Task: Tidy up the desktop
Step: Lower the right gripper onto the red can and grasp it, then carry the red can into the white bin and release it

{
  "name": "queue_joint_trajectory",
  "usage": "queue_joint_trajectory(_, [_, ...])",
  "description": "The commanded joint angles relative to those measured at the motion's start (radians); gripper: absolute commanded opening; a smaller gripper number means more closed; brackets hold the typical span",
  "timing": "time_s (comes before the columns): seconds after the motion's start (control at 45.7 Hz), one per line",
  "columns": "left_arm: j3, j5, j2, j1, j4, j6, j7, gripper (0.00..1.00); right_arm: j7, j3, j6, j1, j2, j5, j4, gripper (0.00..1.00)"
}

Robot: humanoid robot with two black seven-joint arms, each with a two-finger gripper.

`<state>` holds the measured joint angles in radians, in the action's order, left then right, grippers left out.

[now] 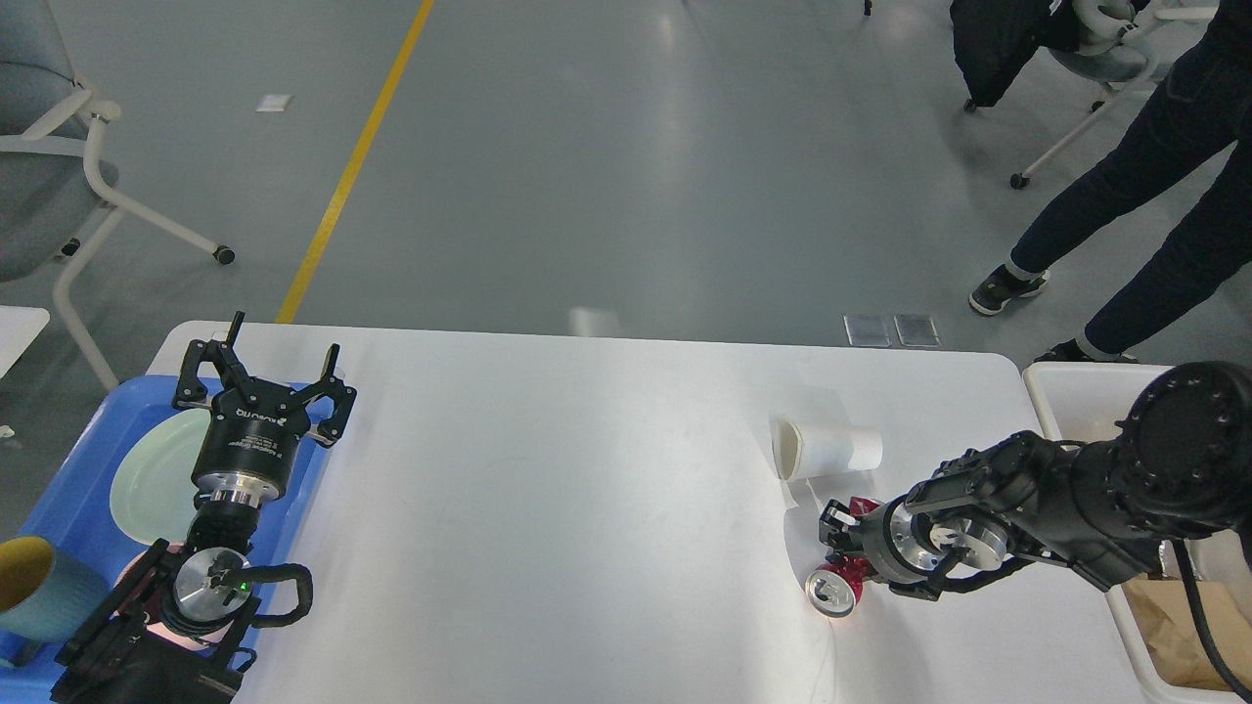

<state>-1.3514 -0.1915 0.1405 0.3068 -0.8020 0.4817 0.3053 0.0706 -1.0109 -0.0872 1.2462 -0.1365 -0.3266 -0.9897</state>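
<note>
Right arm reaches low leftward across desktop (pixel 548 508). Right gripper (pixel 843 533) pinches crushed red can (pixel 833 589); paper cup (pixel 827 449) lies just beyond. Left gripper (pixel 262 376) level, fingers spread, above blue tray (pixel 68 499).

White lettering ran across the black cylindrical body of the left gripper (pixel 262 376), just below its spread fingers. The larger line seemed to be a brand name, seen upside down from the head view; it was too small to read with certainty. A finer line beneath it could not be made out.
</note>
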Motion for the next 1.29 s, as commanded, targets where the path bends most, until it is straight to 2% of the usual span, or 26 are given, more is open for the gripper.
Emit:
queue_joint_trajectory(0.0, [0.000, 0.000, -0.001, 0.000, 0.000, 0.000, 0.000, 0.96, 0.001, 0.000, 0.001, 0.006, 0.000, -0.002, 0.000, 0.00])
queue_joint_trajectory(0.306, [0.000, 0.000, -0.001, 0.000, 0.000, 0.000, 0.000, 0.96, 0.012, 0.000, -0.002, 0.018, -0.002, 0.004, -0.007, 0.00])
queue_joint_trajectory(0.482, [0.000, 0.000, -0.001, 0.000, 0.000, 0.000, 0.000, 0.96, 0.092, -0.018, -0.022, 0.085, -0.014, 0.059, -0.089, 0.00])
queue_joint_trajectory(0.591, [0.000, 0.000, 0.001, 0.000, 0.000, 0.000, 0.000, 0.96, 0.118, -0.050, -0.029, 0.185, -0.040, 0.176, -0.210, 0.00])
queue_joint_trajectory(0.701, [0.000, 0.000, -0.001, 0.000, 0.000, 0.000, 0.000, 0.96, 0.112, -0.127, -0.077, 0.375, -0.075, 0.201, -0.374, 0.00])
queue_joint_trajectory(0.854, [0.000, 0.000, 0.001, 0.000, 0.000, 0.000, 0.000, 0.96, 0.101, -0.262, -0.222, 0.676, -0.074, 0.207, -0.553, 0.00])
queue_joint_trajectory(1.007, [0.000, 0.000, 0.001, 0.000, 0.001, 0.000, 0.000, 0.96, 0.046, -0.336, -0.400, 0.932, -0.095, 0.291, -0.668, 0.00])
queue_joint_trajectory(1.117, [0.000, 0.000, 0.001, 0.000, 0.000, 0.000, 0.000, 0.96, 0.040, -0.347, -0.496, 1.029, -0.144, 0.337, -0.685, 0.00])
queue_joint_trajectory(1.27, [0.000, 0.000, 0.001, 0.000, 0.000, 0.000, 0.000, 0.96, 0.038, -0.377, -0.485, 1.027, -0.144, 0.351, -0.679, 0.00])
